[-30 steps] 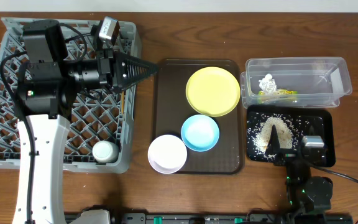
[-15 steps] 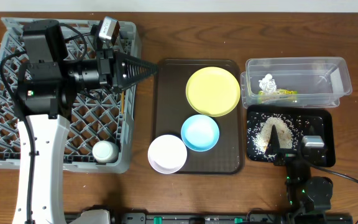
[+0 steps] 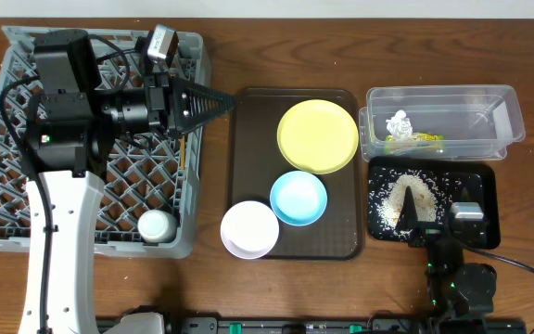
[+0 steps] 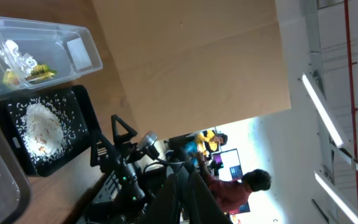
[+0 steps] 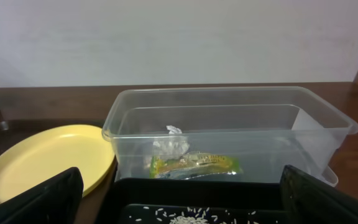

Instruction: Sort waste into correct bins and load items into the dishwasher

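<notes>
1. Dish rack [image 3: 123, 199]: grey, peg lattice, far L of table, biggest item. The white cup [image 3: 156, 225] sits in its near corner by the brown tray [image 3: 248, 148], hemmed in by pegs. A thin wooden strip [image 3: 184, 153] lies along the rack's R edge, prob. the chopsticks; too slim to be sure.
2. L gripper [image 3: 219, 100]: jaws clenched to a point, nothing seen betw. them. It pokes past the rack edge toward the brown tray, level w/ the plate. Judged poised for the next dish; it would need to open first.
3. R gripper [image 3: 437, 221]: jaws spread wide, empty, low over the near end of the black tray [image 3: 485, 186]. Judged parked clear of the L arm.
4. Yellow plate [image 3: 318, 136]: flat, round, on the far R part of the brown tray; not yet racked.
5. Blue bowl [image 3: 298, 198]: upright, empty, just beside the plate's near edge.
6. Pinkish-white bowl [image 3: 249, 229]: upright, at the tray's near L corner, just beside the blue bowl.
7. Clear tub [image 3: 443, 91]: far R. It holds the crumpled tissue [image 3: 398, 122] and the green-orange wrapper [image 3: 413, 141], so dry waste is grouped.
8. Black tray: holds the rice scraps [image 3: 411, 193] in a white heap w/ loose grains round it; food waste is kept apart.
9. Status, judged: waste sorted, loading part done, three dishes left.
</notes>
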Controlling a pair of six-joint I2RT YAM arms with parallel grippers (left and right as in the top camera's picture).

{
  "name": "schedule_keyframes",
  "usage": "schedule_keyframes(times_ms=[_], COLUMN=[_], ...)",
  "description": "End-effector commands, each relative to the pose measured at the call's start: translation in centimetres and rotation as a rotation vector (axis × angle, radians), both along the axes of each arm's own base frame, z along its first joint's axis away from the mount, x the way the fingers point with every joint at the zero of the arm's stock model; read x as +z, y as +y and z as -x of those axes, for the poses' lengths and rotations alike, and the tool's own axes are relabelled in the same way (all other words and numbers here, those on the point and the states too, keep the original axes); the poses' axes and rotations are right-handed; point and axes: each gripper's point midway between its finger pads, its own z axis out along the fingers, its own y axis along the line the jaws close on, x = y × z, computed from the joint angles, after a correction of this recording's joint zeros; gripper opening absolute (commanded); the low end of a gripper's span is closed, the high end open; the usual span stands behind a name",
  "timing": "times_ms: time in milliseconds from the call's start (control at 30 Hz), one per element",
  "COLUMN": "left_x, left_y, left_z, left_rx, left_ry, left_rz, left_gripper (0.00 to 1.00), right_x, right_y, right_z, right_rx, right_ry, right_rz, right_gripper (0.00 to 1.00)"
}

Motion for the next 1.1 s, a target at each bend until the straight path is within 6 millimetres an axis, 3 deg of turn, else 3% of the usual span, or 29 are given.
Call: schedule_keyframes(times_ms=[0,600,733,933,1067], left_x=[0.1,-0.5,-2.6,-8.9,-9.4], left_y=[-0.1,0.0,0.8,3.9,4.2], left_z=[0.2,-0.5,-2.4,-4.1,-4.1], left_rx=[-0.004,0.031,0.168,0.416,0.425], left_ry=[-0.029,-0.022,0.038,0.2,0.201], left_rz=[-0.003,-0.027,-0.124,-0.405,-0.434], left_gripper=[0.08,0.08,0.08,0.1,0.08], right_x=[0.0,0.0,0.0,0.0,0.0], right_y=[-0.3,-0.3,-0.3,-0.3,-0.3], right_z=[0.0,0.0,0.0,0.0,0.0], right_rx=[-0.014,-0.014,-0.014,-0.014,-0.014], right_ry=[-0.002,-0.002,-0.002,-0.002,-0.002], right_rz=[-0.01,-0.01,-0.01,-0.01,-0.01], right_gripper=[0.99,0.99,0.99,0.99,0.99])
